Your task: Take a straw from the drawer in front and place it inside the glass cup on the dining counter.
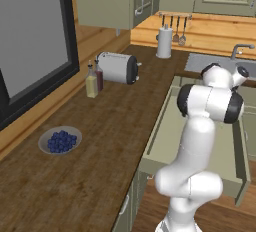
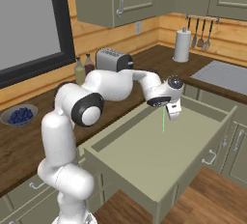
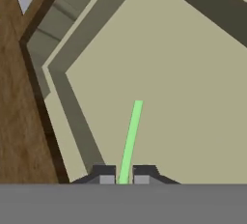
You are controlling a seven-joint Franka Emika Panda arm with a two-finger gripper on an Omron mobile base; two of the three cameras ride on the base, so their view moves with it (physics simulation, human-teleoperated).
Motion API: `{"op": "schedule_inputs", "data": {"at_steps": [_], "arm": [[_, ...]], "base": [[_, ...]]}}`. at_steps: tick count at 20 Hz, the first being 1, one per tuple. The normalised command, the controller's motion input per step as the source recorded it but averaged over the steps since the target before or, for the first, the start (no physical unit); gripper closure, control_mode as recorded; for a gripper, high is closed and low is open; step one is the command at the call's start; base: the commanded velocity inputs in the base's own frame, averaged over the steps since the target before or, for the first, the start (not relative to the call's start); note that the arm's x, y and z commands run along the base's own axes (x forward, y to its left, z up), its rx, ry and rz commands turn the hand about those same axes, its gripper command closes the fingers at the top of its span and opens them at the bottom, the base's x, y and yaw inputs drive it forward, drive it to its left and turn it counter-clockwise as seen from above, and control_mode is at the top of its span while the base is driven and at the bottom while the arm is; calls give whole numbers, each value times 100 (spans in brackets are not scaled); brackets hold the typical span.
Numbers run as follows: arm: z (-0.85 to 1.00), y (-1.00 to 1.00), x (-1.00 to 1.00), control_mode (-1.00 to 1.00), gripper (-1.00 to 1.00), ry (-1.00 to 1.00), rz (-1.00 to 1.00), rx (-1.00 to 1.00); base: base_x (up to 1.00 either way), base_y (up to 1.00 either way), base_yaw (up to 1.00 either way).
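With its 2 fingers pinched tight on the top of the straw [image 3: 131, 138], the gripper [image 3: 124, 179] hangs over the drawer [image 2: 144, 155], where a quick swing could twist the thin stick loose.

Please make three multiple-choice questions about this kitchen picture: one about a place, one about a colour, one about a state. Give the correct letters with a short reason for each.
1. Where does the straw hang?
A. over the open drawer
B. beside the toaster
C. in the sink

2. What colour is the straw?
A. red
B. green
C. white

3. How is the gripper?
A. wide open and empty
B. shut on the straw
C. shut on a bottle

Answers:
1 A: in the right base view the straw points down over the drawer's pale floor.
2 B: it is light green in the hand view and the right base view.
3 B: in the hand view the straw rises from between the two fingertips.
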Motion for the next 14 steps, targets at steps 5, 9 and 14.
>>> {"op": "schedule_inputs", "data": {"at_steps": [5, 9, 14], "arm": [[53, 36, -37, -100, 100, -22, 0, -5], [58, 29, -46, -100, 100, -22, 0, -6], [61, 25, -52, -100, 100, -17, 0, -6]], "base": [[0, 0, 0], [0, 0, 0], [0, 0, 0]]}}
